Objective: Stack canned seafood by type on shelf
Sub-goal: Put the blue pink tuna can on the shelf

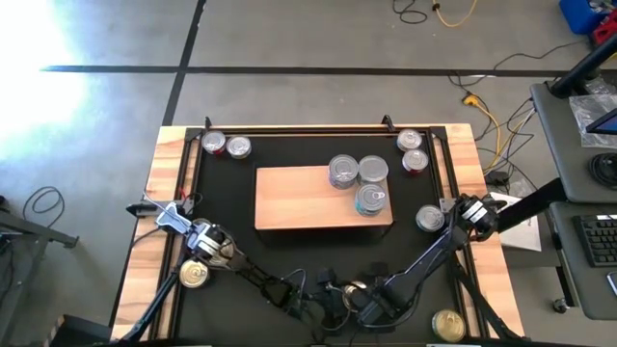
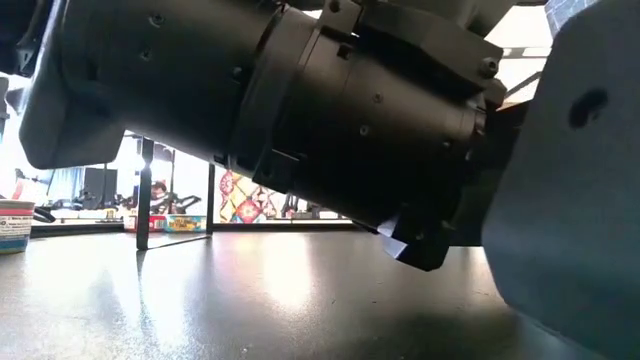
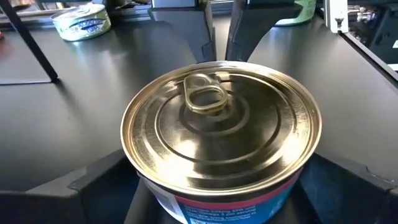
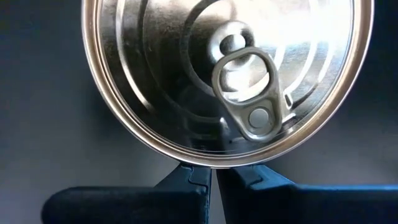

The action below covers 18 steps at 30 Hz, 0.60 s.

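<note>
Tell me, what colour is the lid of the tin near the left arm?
Gold lid, seen best in the left wrist view.

My shelf (image 1: 308, 198) lies in the middle of the mat (image 1: 318, 260). Three tins (image 1: 359, 181) sit on its right end: two side by side at the far edge, touching, and one just in front of them. Off the shelf, two tins (image 1: 226, 146) stand together in the mat's far left corner, and two more (image 1: 412, 150) in the far right corner, one behind the other. My left gripper (image 1: 198, 270) is at the mat's near middle, around a tin (image 3: 221, 134) there. My right gripper (image 1: 445, 218) is at the mat's near middle too, just beside the same tin (image 1: 430, 219). One more tin (image 1: 448, 325) lies at the near right, on the mat.
</note>
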Tool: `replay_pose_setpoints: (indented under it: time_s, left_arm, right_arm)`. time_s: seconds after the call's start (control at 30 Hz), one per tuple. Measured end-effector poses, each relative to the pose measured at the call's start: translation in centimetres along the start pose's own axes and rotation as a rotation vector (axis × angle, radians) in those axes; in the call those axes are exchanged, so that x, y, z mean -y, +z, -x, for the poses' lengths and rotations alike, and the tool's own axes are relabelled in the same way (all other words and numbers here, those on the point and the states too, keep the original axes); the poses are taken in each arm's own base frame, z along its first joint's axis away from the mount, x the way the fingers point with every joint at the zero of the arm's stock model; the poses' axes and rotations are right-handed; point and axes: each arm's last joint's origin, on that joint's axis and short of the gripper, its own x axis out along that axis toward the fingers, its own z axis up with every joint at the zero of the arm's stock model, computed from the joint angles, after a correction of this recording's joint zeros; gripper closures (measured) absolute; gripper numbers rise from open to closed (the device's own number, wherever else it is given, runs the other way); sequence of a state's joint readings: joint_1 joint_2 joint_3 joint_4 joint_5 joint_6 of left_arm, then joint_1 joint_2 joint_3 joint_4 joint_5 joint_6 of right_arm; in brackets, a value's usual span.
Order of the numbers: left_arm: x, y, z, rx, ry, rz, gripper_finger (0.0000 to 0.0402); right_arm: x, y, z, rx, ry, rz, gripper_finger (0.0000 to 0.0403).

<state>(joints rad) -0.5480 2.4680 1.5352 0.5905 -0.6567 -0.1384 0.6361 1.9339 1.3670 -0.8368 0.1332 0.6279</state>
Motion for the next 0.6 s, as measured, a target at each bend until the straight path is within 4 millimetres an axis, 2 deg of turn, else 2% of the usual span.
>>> replay_pose_setpoints:
  time_s: [0.27,0.4,0.6]
  left_arm:
    - [-0.3,0.2,-0.4,-0.009,-0.042,-0.001,0.0004]
    - [-0.2,1.3,-0.8,0.024,-0.081,0.031,0.0004]
    - [0.2,2.1,-0.7,0.025,-0.088,0.024,0.0009]
  right_arm:
    - [-0.1,0.1,0.0,0.0,0.024,0.01,0.039]
    - [-0.7,1.1,0.3,0.087,0.06,-0.007,0.039]
    - [-0.7,0.9,0.3,0.055,0.076,-0.006,0.039]
